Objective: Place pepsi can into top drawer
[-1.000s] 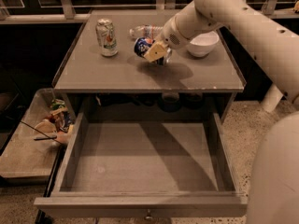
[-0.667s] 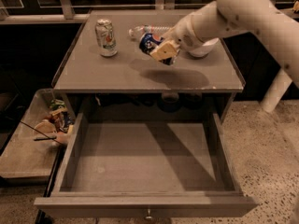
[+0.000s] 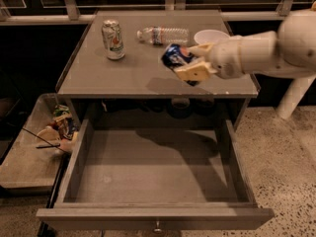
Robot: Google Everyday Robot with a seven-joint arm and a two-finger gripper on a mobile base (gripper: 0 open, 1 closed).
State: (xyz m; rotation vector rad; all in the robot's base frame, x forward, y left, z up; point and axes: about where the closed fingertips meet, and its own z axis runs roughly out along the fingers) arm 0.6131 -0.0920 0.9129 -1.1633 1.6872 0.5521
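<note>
The pepsi can [image 3: 174, 56], dark blue with red-and-white marks, is held tilted in my gripper [image 3: 190, 61], lifted above the right front part of the grey tabletop [image 3: 123, 75]. The gripper's cream fingers [image 3: 195, 72] are shut on the can, one above and one below it. My arm reaches in from the right edge. The top drawer [image 3: 148, 169] stands pulled wide open below the table's front, its flat grey bottom bare, a small metal knob [image 3: 157, 227] on its front. The can is above the table's front edge, just behind the drawer's back right part.
A green-and-white can [image 3: 113, 39] stands at the table's back left. A clear plastic bottle [image 3: 163, 35] lies at the back middle, a white bowl [image 3: 211, 36] to its right. A low tray with clutter [image 3: 58, 130] sits on the floor at left. A white post [image 3: 295, 96] stands at right.
My gripper has lifted the pepsi can off the back of the table and carried it forward toward the table's front edge. The camera view has not shifted, with the arm still reaching from the right.
</note>
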